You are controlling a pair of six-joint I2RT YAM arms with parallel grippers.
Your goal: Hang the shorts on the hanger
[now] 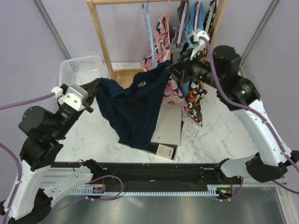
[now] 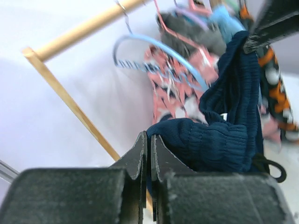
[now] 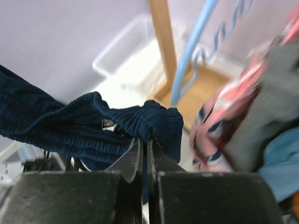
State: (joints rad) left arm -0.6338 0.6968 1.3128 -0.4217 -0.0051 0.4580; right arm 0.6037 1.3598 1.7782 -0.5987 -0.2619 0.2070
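Pinched shut with the left fingers (image 2: 136, 156) on one end of the ribbed waistband, centre-left of the top view; pinched likewise with the right fingers (image 3: 131, 161) on the other end, upper centre. Holding the shorts (image 1: 135, 102) strung between, up off the table (image 1: 219, 135), legs sagging at mid-frame. Looks soft, light and floppy, apt to slump once slack. Best gripped at the thick waistband and spread taut. Not yet over the hanger (image 1: 148, 37), top centre on the wooden rack (image 1: 103, 42).
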